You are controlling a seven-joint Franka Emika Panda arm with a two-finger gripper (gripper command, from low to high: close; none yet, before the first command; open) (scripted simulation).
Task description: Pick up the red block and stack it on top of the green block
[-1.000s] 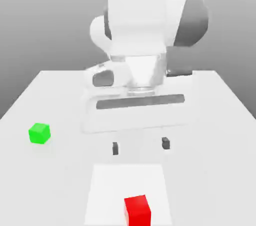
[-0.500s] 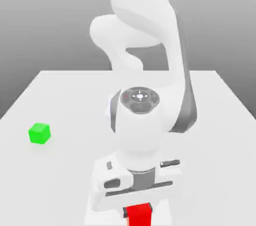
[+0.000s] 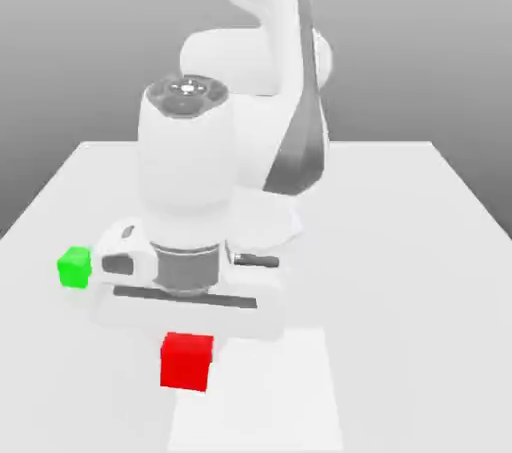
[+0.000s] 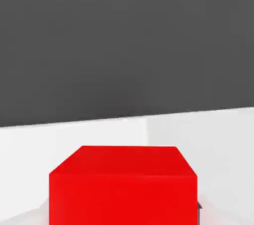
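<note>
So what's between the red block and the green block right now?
In the exterior view, the end of the white hand body lies between the red block and the green block; below it is bare table.

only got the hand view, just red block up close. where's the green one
Observer: The green block sits on the table at the exterior view's left, right beside the end of the hand's body.
Operator: is red over it yet
Observer: No. The red block is under the pincer, to the right of green and nearer the camera in the exterior view.
Operator: anything else down there
Observer: A paler rectangular patch on the table, next to red.
</note>
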